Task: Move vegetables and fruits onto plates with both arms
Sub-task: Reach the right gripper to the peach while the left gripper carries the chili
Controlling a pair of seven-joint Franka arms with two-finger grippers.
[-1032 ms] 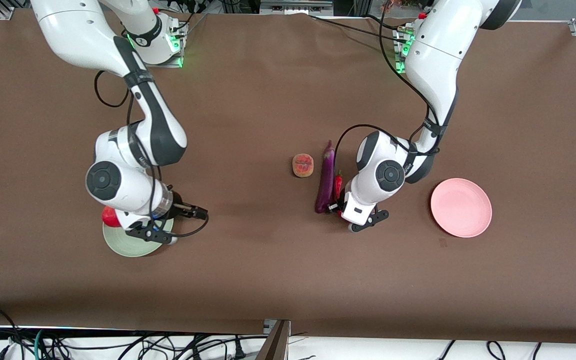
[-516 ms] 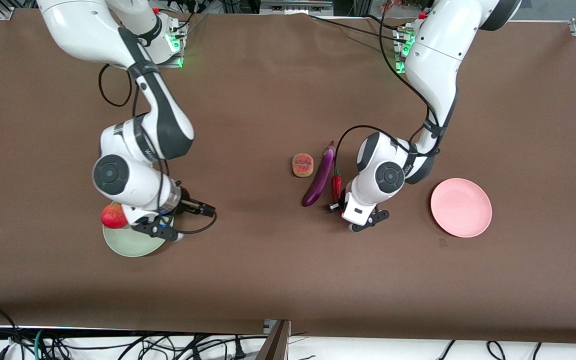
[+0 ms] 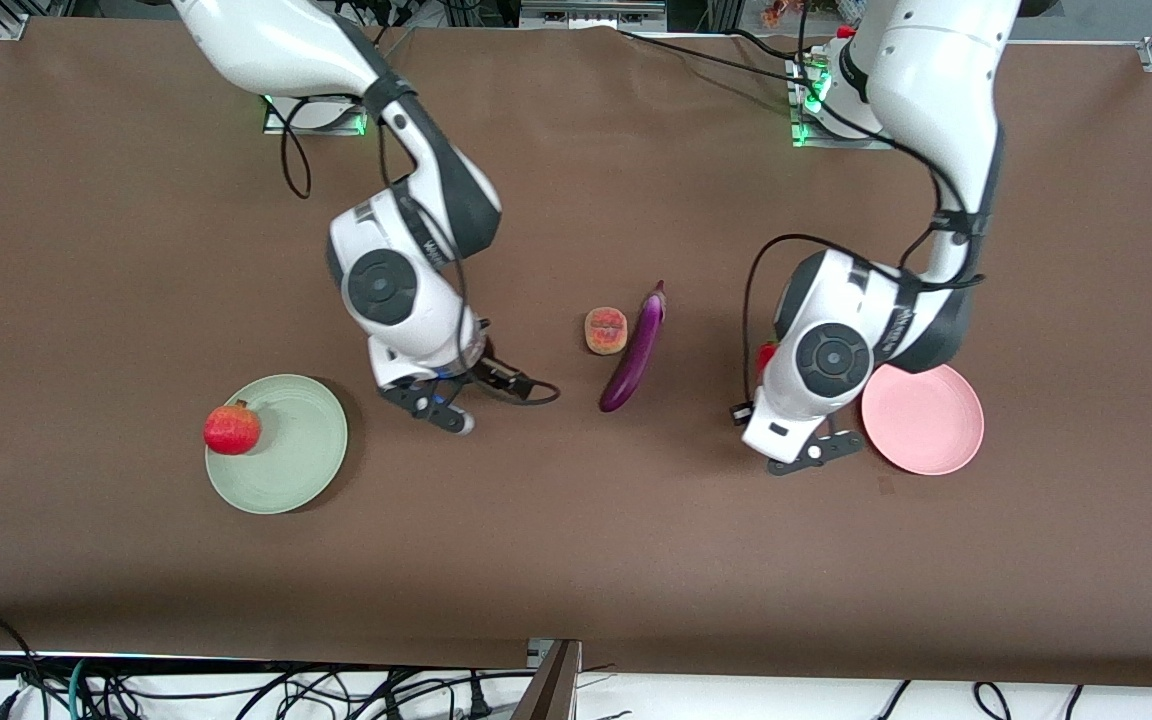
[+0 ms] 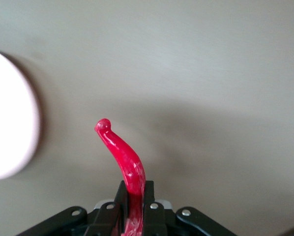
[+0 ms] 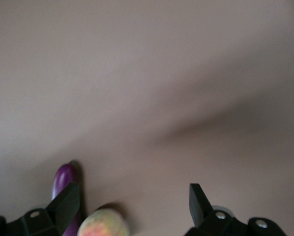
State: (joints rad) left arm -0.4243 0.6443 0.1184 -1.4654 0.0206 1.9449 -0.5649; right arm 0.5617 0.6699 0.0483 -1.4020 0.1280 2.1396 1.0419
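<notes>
Two white arms (image 3: 406, 270) (image 3: 896, 300), glossy shells, black joint bands, round dark joint caps, looping black cables, black tools, silver screws.

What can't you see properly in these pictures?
- Chili: in the front view only a red sliver shows; the left arm hides the rest.
- Chili's lower end: in the left wrist view it vanishes between the left gripper fingers.
- Pink plate: the left arm covers one edge in the front view.
- Peach and eggplant: cut off by the right wrist view's edge, blurry.
</notes>
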